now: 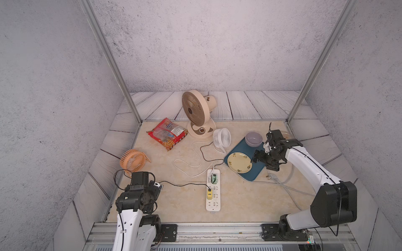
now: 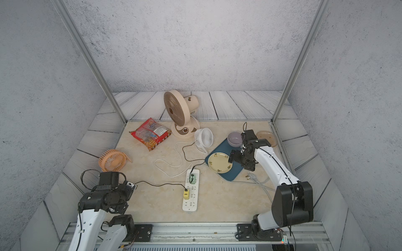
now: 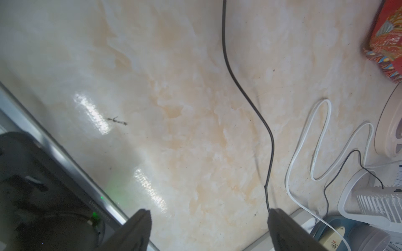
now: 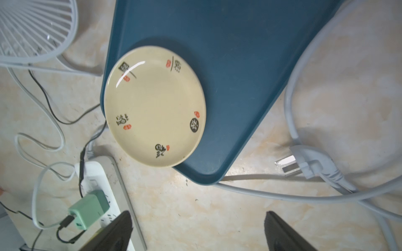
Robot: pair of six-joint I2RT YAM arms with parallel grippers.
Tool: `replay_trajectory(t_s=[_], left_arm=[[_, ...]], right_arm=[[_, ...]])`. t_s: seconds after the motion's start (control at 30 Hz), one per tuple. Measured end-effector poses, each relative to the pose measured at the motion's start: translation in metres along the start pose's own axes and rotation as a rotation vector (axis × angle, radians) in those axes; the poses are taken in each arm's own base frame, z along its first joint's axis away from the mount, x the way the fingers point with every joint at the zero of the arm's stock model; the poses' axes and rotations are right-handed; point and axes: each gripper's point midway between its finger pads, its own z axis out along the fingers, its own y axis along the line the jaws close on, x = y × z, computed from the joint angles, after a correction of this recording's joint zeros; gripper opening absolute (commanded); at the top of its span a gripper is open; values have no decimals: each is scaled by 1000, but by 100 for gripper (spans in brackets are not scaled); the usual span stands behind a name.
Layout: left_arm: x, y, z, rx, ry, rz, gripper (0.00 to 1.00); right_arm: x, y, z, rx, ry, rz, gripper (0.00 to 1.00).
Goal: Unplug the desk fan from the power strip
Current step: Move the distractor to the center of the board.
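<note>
The beige desk fan (image 1: pixel 196 113) (image 2: pixel 177 112) stands at the back. Its white cord (image 1: pixel 196 155) snakes to the far end of the white power strip (image 1: pixel 214 203) (image 2: pixel 190 205) (image 4: pixel 95 171). A green adapter (image 1: pixel 213 178) (image 4: pixel 89 208) and a yellow adapter (image 1: pixel 209 194) with black cables also sit in the strip. My right gripper (image 1: pixel 254 158) (image 4: pixel 195 217) is open above the blue tray's near edge, right of the strip. My left gripper (image 3: pixel 208 215) is open low at the table's left, with a black cable (image 3: pixel 239 87) by one fingertip.
A small white fan (image 1: pixel 221 137) and an orange fan (image 1: pixel 132 162) lie on the table. A red snack bag (image 1: pixel 167 134) lies left of the desk fan. The blue tray (image 1: pixel 254 173) carries a cream plate (image 1: pixel 239 162) and a bowl (image 1: pixel 253 139). The strip's own grey plug (image 4: pixel 304 165) lies loose.
</note>
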Motion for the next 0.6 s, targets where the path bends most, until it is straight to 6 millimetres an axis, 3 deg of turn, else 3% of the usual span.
replay_trajectory(t_s=[0.23, 0.6], left_arm=[[5, 0, 4, -9, 38, -1, 88], [6, -1, 5, -13, 47, -2, 86]], right_arm=[[23, 34, 4, 20, 47, -206, 96], [14, 43, 79, 127, 194, -269, 93]])
